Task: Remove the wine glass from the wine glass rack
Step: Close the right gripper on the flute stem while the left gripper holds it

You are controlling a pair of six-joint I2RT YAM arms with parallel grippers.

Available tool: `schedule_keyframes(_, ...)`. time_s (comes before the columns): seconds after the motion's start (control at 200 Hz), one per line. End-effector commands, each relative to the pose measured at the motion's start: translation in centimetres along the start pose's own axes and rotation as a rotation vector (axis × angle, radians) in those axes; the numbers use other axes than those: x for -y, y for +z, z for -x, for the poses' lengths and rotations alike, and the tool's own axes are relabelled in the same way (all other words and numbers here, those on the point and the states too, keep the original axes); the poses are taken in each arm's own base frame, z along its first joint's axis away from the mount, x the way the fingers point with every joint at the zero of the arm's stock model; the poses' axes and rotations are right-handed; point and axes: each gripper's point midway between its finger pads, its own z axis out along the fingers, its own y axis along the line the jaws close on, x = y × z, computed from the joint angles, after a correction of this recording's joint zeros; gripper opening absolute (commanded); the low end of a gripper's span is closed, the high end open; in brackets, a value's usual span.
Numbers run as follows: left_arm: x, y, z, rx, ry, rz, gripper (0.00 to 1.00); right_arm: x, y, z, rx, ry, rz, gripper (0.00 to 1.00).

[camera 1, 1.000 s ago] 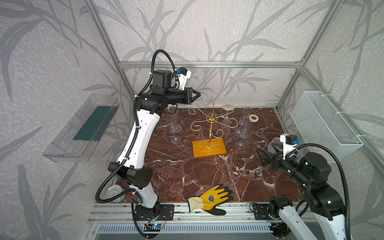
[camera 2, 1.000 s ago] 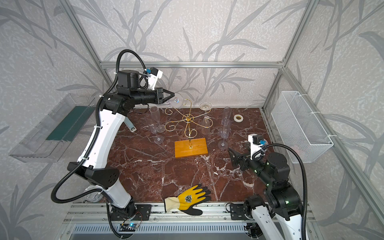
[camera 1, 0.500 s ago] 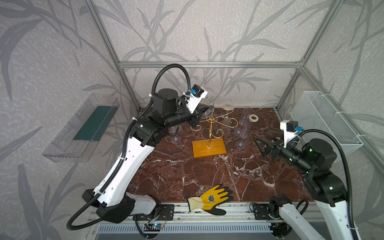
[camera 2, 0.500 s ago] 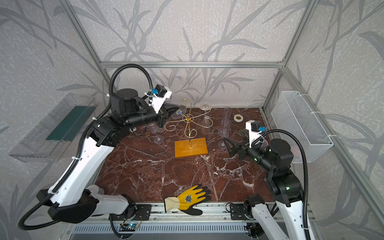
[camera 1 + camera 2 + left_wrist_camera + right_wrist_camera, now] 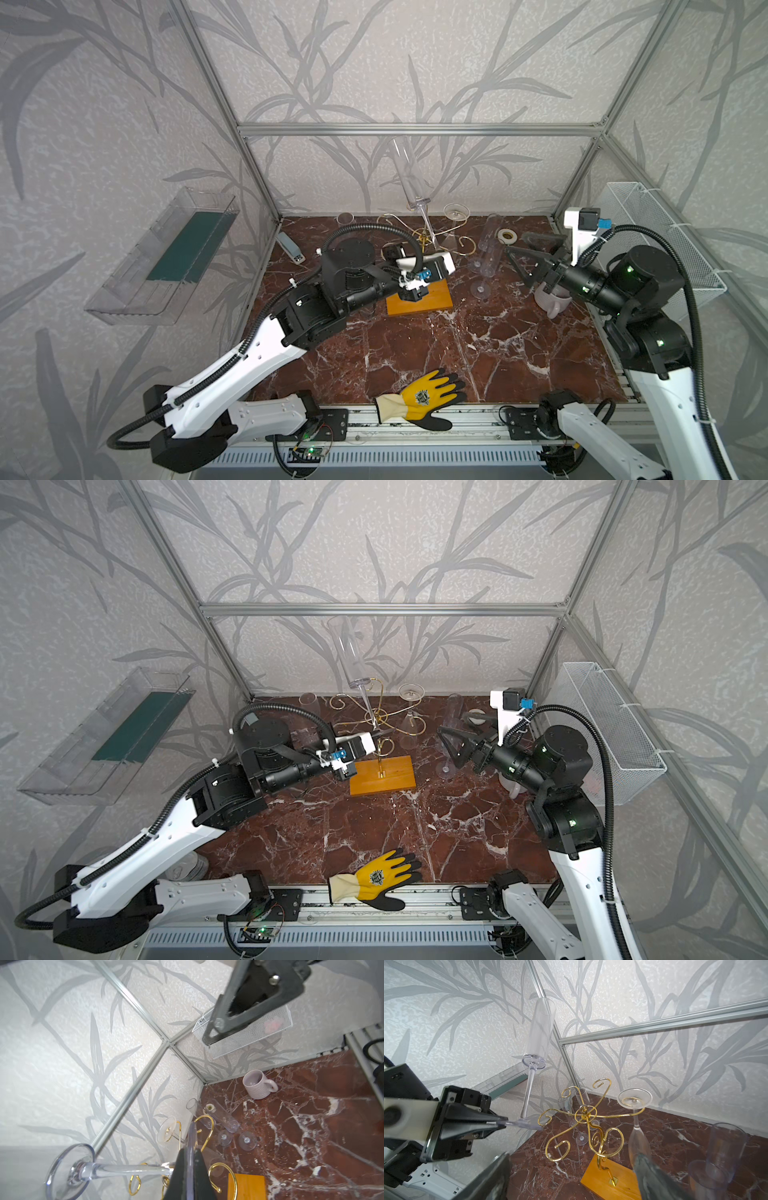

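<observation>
Nearly upright, the wine glass stands foot-pinched in the left gripper.

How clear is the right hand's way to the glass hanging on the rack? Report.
Probably clear enough: the open right hand faces the hanging glass on the rack. The standing flutes sit close beside that path and could get knocked.

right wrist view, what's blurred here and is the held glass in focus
Right wrist view: the right gripper, open, shows its fingers close-up and blurred; the wine glass pinched by the left gripper and the wine glass rack are sharp. Both top views: the clear glass is faint against the patterned wall.
</observation>
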Motion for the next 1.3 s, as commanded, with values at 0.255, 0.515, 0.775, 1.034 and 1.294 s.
schedule_keyframes(0.255, 1.4, 1.8, 0.5, -0.062, 0.551, 0.15, 0.0, -6.0, 3.8, -1.4, -0.132, -0.127, 0.2, 0.87)
schedule_keyframes(0.515, 3.0, 2.8, 0.7, -0.064, 0.696, 0.19, 0.0, -6.9, 5.7, -2.1, -0.146, -0.186, 0.21, 0.82)
schedule_keyframes(0.775, 3.9, 3.2, 0.7, -0.054, 0.731, 0.221, 0.0, -6.9, 7.2, -1.8, -0.098, -0.234, 0.199, 0.72)
schedule_keyframes(1.034, 4.1, 3.4, 0.5, -0.064, 0.743, 0.22, 0.0, -6.8, 7.8, -2.1, -0.085, -0.262, 0.198, 0.47)
schedule_keyframes(1.294, 4.2, 3.6, 0.6, -0.062, 0.749, 0.217, 0.0, -6.7, 8.3, -2.4, -0.071, -0.276, 0.205, 0.28)
